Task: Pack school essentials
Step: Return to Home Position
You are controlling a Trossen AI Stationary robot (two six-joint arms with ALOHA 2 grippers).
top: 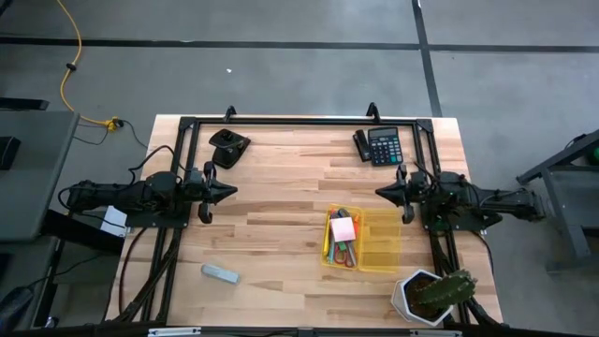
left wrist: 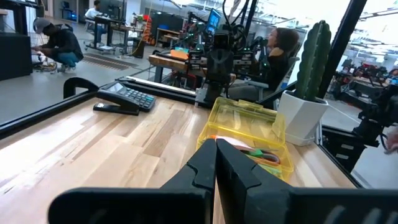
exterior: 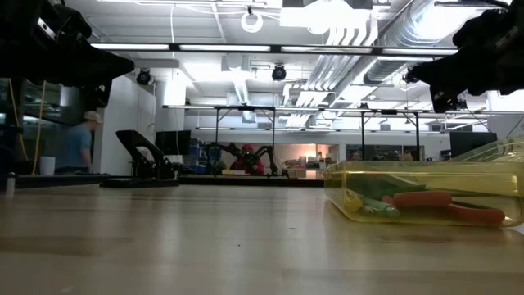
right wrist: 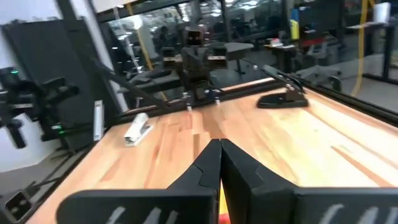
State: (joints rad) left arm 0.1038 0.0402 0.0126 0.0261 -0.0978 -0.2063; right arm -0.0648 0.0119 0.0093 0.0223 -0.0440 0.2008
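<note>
A clear yellow case (top: 374, 245) lies open on the wooden table, right of centre, toward the near edge. Its left half holds the school essentials: a pink sticky-note pad (top: 343, 227), red-handled scissors (top: 345, 254) and pens. In the low view the red scissor handles (exterior: 434, 199) and a green pen (exterior: 377, 209) show through the case wall. My left gripper (top: 232, 190) hovers shut at the table's left side, pointing level toward the middle. My right gripper (top: 379, 192) hovers shut at the right side, facing it, just beyond the case's far edge. Neither holds anything.
A calculator (top: 382, 145) lies at the far right. A black stapler-like item (top: 228, 147) lies at the far left. A small grey-white object (top: 220, 272) rests near the front left. A potted cactus (top: 435, 295) stands at the near right corner. A black frame borders the table.
</note>
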